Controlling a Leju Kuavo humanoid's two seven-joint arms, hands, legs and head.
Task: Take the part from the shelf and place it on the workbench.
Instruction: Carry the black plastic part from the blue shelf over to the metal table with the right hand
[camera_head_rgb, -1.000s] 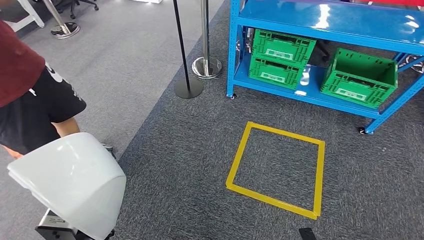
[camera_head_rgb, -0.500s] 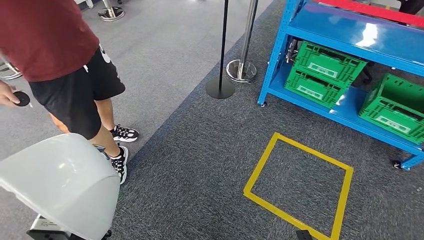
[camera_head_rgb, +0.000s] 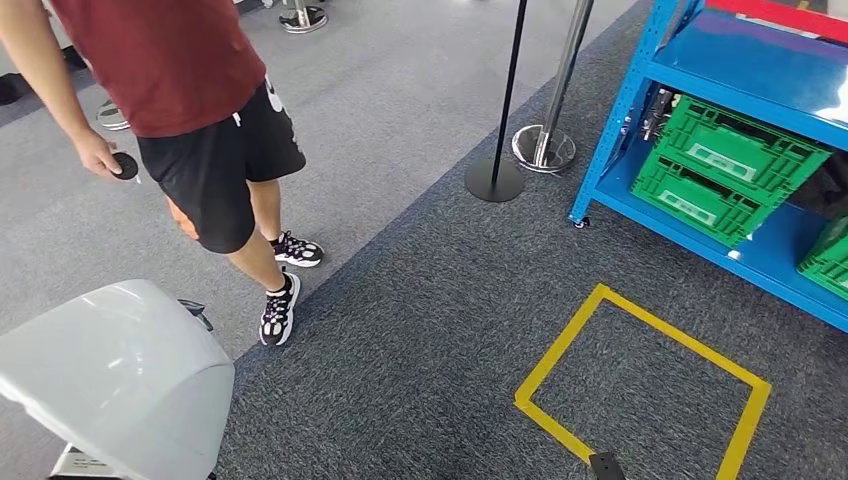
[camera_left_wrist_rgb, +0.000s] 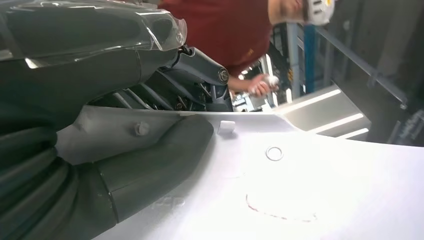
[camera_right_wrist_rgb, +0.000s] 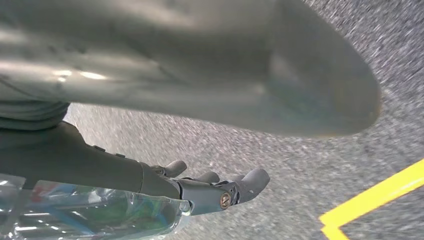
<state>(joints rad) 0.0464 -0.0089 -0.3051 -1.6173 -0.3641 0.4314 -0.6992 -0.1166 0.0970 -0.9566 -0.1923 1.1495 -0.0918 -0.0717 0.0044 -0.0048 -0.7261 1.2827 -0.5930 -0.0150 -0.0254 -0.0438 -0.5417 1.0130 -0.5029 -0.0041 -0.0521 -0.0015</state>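
- Head view, looking down at a carpeted floor: a large pale grey curved part (camera_head_rgb: 120, 385) fills the lower left corner, carried low in front of the robot, which fits a part already off the shelf and on its way to the workbench
- No workbench can be seen, so by my judgement the placing step is not yet done
- Left wrist view: the left hand (camera_left_wrist_rgb: 150, 150) lies against the pale, smooth surface of the part, its thick grey thumb (camera_left_wrist_rgb: 155, 165) pressed flat on it and the darker fingers (camera_left_wrist_rgb: 200, 85) reaching round the far side; this looks like a clamp on the edge, likely because the part is too wide for one hand
- Right wrist view: the right hand (camera_right_wrist_rgb: 200, 187) is empty over the carpet, fingers (camera_right_wrist_rgb: 250, 181) slightly curled and apart, its own thumb large above them; it neither touches nor supports the part
- A blue metal shelf (camera_head_rgb: 720, 70) stands at the upper right, with stacked green crates (camera_head_rgb: 725, 170) on its lowest level
- A square outline of yellow tape (camera_head_rgb: 640, 385) is stuck to the dark carpet in front of the shelf, probably a standing mark for the robot
- A person (camera_head_rgb: 190, 100) in a red shirt and black shorts stands at the upper left, just beyond the part, holding a small black round thing (camera_head_rgb: 125, 165) in one hand; close enough to call for care when turning
- Two barrier posts (camera_head_rgb: 520, 100) stand between the person and the shelf
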